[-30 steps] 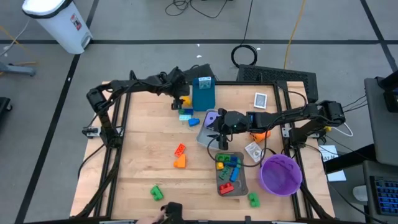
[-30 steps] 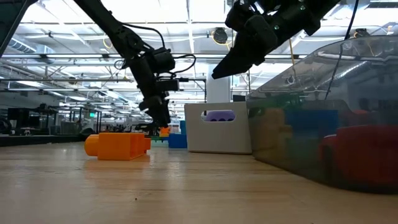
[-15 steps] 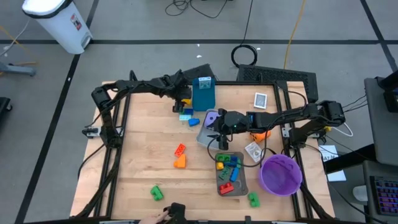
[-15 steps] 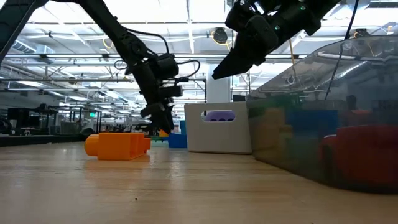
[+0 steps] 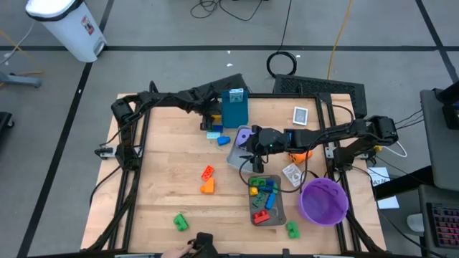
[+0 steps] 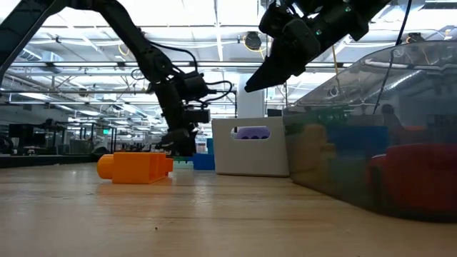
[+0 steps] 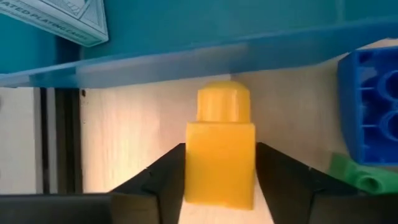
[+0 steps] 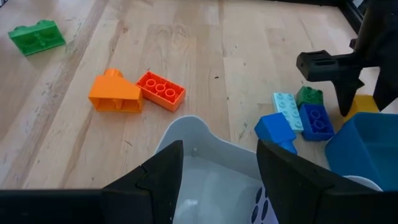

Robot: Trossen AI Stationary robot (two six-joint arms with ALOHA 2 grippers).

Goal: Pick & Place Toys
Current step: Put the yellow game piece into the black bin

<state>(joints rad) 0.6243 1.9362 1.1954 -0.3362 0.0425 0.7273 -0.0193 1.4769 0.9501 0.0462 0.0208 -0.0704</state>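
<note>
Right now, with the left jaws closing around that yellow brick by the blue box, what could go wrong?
1. The yellow brick sits right against the blue box; lifting carelessly may catch the box's edge.
2. The left gripper works beside a blue brick and a green one; it could nudge them.
3. The right gripper hangs over a grey tray close by, so a wide swing could bring the arms together.

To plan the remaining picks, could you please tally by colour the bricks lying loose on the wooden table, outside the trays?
Green bricks: 3
Blue bricks: 2
Light blue brick: 1
Red brick: 1
Orange bricks: 2
Yellow brick: 1
Total in view: 10
</note>
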